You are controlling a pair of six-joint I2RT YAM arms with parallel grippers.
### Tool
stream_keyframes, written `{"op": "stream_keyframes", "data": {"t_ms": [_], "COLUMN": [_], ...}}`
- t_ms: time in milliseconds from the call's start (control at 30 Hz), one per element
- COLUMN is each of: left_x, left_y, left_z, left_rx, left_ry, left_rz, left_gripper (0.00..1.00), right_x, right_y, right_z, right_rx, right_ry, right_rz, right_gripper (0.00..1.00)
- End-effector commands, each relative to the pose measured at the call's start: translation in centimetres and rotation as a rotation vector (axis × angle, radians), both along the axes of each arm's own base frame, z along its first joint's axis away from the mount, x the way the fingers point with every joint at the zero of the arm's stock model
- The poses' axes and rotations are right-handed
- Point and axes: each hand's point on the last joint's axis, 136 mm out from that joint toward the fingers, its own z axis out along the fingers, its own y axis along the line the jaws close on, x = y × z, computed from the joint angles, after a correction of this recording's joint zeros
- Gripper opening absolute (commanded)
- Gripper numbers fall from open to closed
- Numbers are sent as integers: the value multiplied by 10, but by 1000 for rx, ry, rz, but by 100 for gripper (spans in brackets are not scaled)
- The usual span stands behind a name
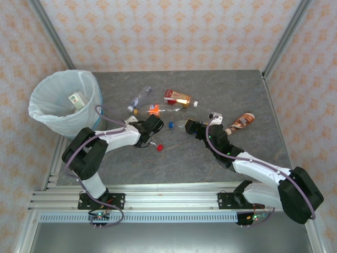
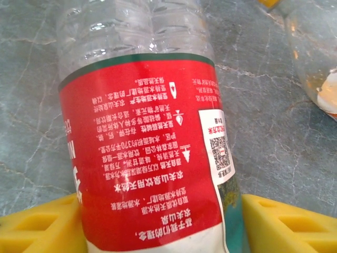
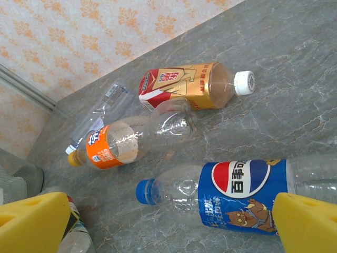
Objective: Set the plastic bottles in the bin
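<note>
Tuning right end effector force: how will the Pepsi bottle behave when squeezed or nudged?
Pepsi bottle looks empty, so probably light. Its clear wall is dented near the neck, so it likely caves under a squeeze. Lying on its side on the smooth table, it may roll if nudged.

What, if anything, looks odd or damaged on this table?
Nothing spilled. The orange-label bottle is crumpled through its clear middle, lying right beside the gold-label bottle. A small red piece, just a cap still on its bottle, sits near the left gripper.
</note>
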Motion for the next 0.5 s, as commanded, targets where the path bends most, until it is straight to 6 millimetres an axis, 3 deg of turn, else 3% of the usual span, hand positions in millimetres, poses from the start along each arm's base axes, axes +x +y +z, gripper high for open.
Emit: {"op": "stream_keyframes", "data": {"t_ms": [0,233,333,467], "left_x": [5,-5,-18,-32], "left_y": [-9,-39,-38,-30], "left_z": [-3,14,11,6], "left_rx": [70,199,212,220], "left_ry": [24,68,108,146], "left_rz": [-154,-442,-505,-551], "left_gripper": [68,69,69,81], "right_x": [2,2,2,2], "right_y": [1,0,0,0], "right_z": [10,8,9,8], "right_rx": [16,13,6,-2], "right_ry": [-7,-4,-6,-6], "right_rz": [-3,-7,-6,-3], "right_gripper": [99,99,99,99]}}
